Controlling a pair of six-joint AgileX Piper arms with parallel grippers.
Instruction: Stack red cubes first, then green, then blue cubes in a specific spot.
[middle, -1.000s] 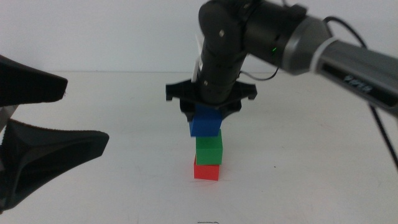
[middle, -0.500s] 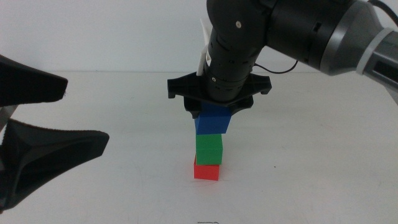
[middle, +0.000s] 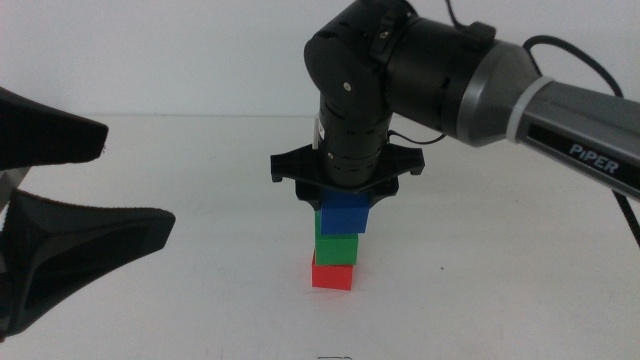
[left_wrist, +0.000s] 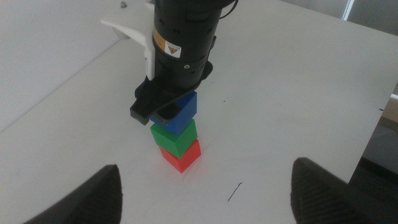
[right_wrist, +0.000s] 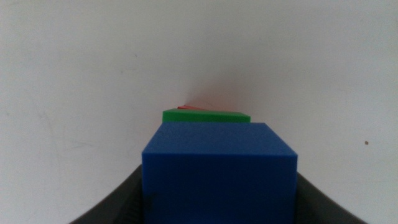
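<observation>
The red cube (middle: 332, 274) sits on the white table with the green cube (middle: 335, 247) stacked on it. My right gripper (middle: 345, 198) comes straight down from above, shut on the blue cube (middle: 343, 213). It holds the blue cube right at the green cube's top, offset slightly right; I cannot tell if it rests there. The right wrist view shows the blue cube (right_wrist: 217, 168) between the jaws, with the green cube (right_wrist: 205, 116) and a sliver of the red cube (right_wrist: 194, 107) beyond. The stack also shows in the left wrist view (left_wrist: 177, 134). My left gripper (middle: 138, 183) waits open at the left.
The white tabletop (middle: 500, 260) around the stack is bare. The right arm's thick body (middle: 420, 70) hangs over the stack from the right. A small dark mark (left_wrist: 235, 191) lies on the table near the stack.
My right gripper has come down and a little to the right with the blue cube, closing the gap to the green cube. The left gripper has not moved.
</observation>
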